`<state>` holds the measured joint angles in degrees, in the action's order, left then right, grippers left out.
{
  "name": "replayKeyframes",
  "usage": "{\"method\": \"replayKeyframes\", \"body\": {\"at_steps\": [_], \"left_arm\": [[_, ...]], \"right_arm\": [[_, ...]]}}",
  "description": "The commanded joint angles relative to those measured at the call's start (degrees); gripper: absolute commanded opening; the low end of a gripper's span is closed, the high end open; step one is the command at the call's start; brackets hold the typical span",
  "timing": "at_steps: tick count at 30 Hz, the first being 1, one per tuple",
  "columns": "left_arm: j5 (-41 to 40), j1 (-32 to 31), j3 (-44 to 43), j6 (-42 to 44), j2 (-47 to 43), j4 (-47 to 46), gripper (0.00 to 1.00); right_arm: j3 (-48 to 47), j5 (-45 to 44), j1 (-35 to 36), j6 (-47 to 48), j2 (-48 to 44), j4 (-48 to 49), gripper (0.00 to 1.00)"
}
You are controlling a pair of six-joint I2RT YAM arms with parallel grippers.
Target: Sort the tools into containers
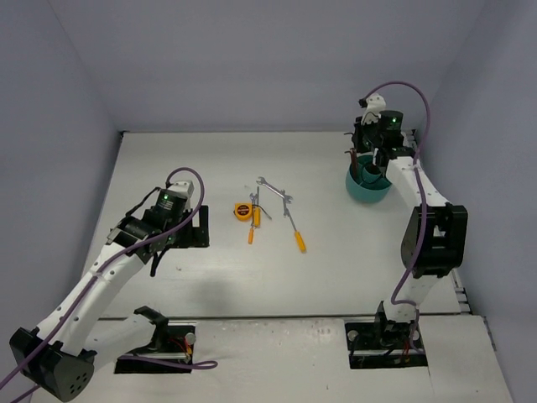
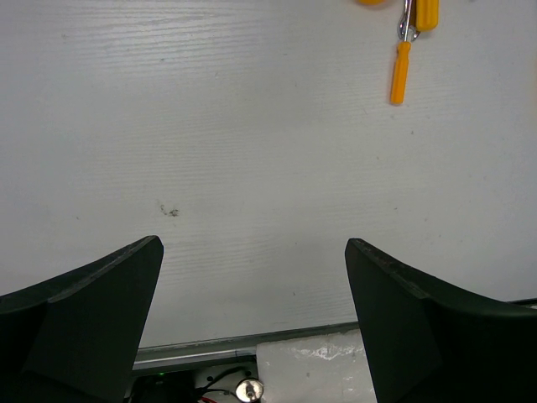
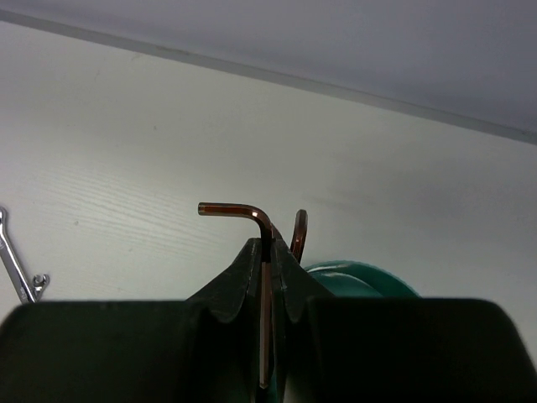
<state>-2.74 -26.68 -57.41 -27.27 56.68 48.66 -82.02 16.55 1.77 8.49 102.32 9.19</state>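
Note:
My right gripper [image 3: 268,243] is shut on the long leg of a dark L-shaped hex key [image 3: 252,211], whose short leg points left past the fingertips. It hangs just above the round teal cup [image 1: 367,188], whose rim [image 3: 361,275] peeks out behind the fingers. A second dark bent rod [image 3: 299,233] stands beside the held key. The other tools lie mid-table: a yellow tape measure [image 1: 242,211], two orange-handled screwdrivers [image 1: 250,230] [image 1: 296,237] and silver wrenches [image 1: 273,190]. My left gripper [image 2: 253,252] is open and empty over bare table, left of them.
One orange screwdriver [image 2: 400,71] and a wrench end [image 2: 407,23] show at the top of the left wrist view. A wrench [image 3: 13,267] lies at the left edge of the right wrist view. The back wall runs close behind the cup.

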Motion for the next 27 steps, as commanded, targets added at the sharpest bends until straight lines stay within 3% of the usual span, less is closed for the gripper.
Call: {"method": "replayKeyframes", "body": {"at_steps": [1, 18, 20, 24, 27], "left_arm": [[-1.04, -0.22, -1.60, -0.56, 0.04, -1.23, 0.87], [-0.18, -0.22, -1.27, -1.32, -0.77, -1.20, 0.88], [-0.18, -0.22, -1.00, -1.51, -0.66, -1.24, 0.88], [0.10, -0.24, -0.76, -1.93, -0.73, -1.29, 0.88], [0.10, -0.22, -0.69, -2.09, -1.13, -1.29, 0.88]], "right_arm": [[3.41, 1.46, -0.56, -2.00, -0.43, 12.37, 0.00], [15.30, 1.36, -1.50, -3.85, -3.74, 21.04, 0.00], [16.09, 1.13, -1.50, -4.08, -4.80, 21.04, 0.07], [17.28, 0.04, -1.50, -4.57, -6.34, 21.02, 0.31], [18.12, -0.69, -1.59, -5.33, -7.73, 20.59, 0.33]]}}
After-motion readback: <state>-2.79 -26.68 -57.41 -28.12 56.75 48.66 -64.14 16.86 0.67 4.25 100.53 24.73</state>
